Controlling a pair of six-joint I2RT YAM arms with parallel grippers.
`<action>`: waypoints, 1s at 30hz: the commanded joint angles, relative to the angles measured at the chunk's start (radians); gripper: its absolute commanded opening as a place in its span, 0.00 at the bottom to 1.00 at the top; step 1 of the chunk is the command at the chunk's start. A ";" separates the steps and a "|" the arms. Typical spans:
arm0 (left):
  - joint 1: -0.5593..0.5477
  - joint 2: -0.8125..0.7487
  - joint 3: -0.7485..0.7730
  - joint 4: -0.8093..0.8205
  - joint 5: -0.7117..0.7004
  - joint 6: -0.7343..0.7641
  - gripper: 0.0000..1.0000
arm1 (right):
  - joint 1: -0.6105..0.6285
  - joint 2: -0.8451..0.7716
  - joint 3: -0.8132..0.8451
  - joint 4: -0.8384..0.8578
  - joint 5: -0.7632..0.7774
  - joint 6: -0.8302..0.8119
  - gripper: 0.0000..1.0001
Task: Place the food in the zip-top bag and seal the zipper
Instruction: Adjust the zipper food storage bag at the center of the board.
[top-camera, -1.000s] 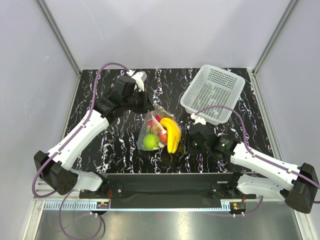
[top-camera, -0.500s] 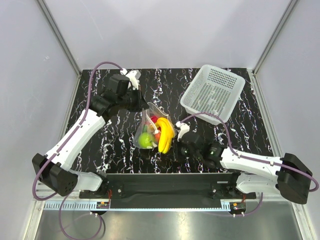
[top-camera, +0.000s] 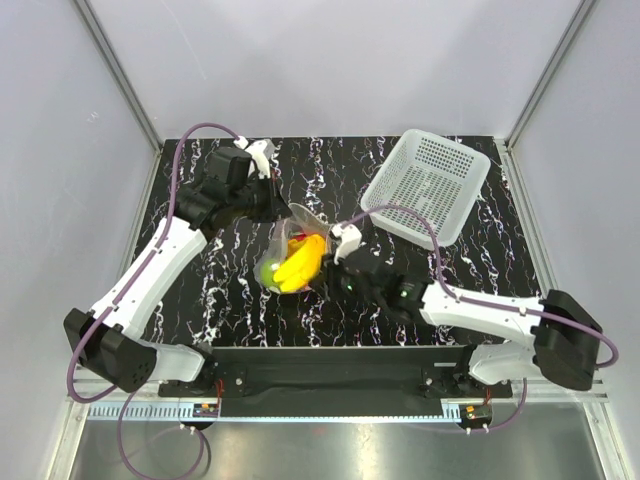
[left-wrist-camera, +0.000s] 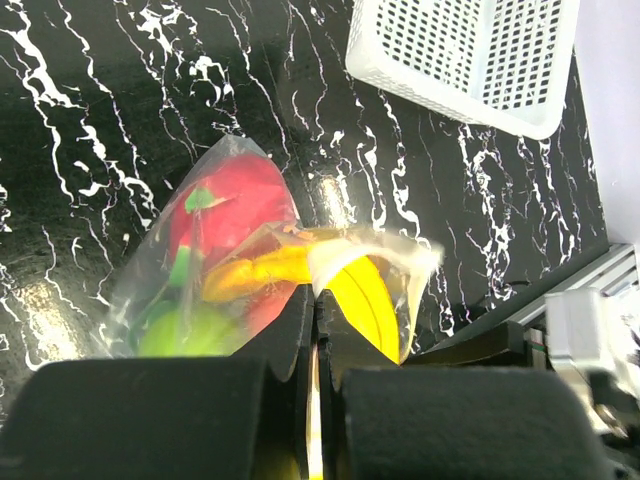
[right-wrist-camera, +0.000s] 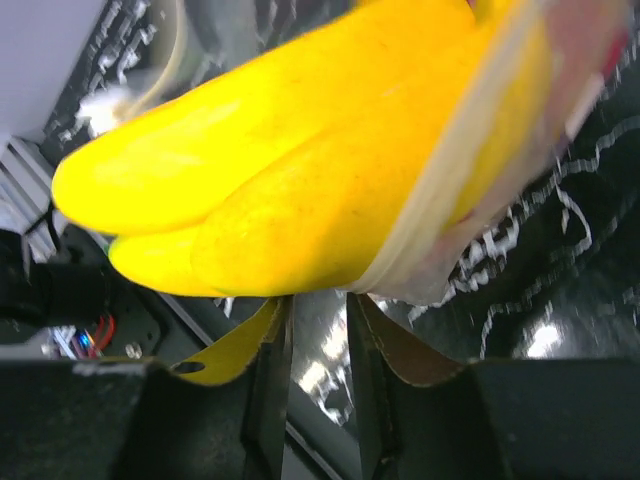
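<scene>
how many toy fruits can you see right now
3: a banana bunch poking out of the mouth of the bag, and a green fruit and a red fruit inside it. Another may be hidden among them.

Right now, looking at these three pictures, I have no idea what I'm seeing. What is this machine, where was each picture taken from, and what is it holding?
These are two robot arms, the left arm and the right arm, bolted at the near edge of a black marbled table. One picture looks down from above. The other two come from small cameras on each wrist, looking past that arm's own fingers. A white basket stands on the table. The left gripper is pinched shut on the edge of a clear zip-top bag that holds a red fruit and a green fruit. A yellow banana bunch sticks partly out of the bag's mouth. The right gripper, slightly open, is right up by it.
</scene>
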 joint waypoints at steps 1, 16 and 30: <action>0.012 -0.028 0.021 0.011 0.041 0.022 0.00 | 0.008 0.081 0.179 0.013 0.062 -0.082 0.35; 0.092 0.013 0.094 -0.088 0.108 0.092 0.00 | -0.089 0.245 0.461 -0.142 0.001 -0.146 0.49; 0.175 0.039 0.128 -0.111 0.159 0.100 0.00 | -0.123 0.452 0.772 -0.398 0.085 -0.036 0.44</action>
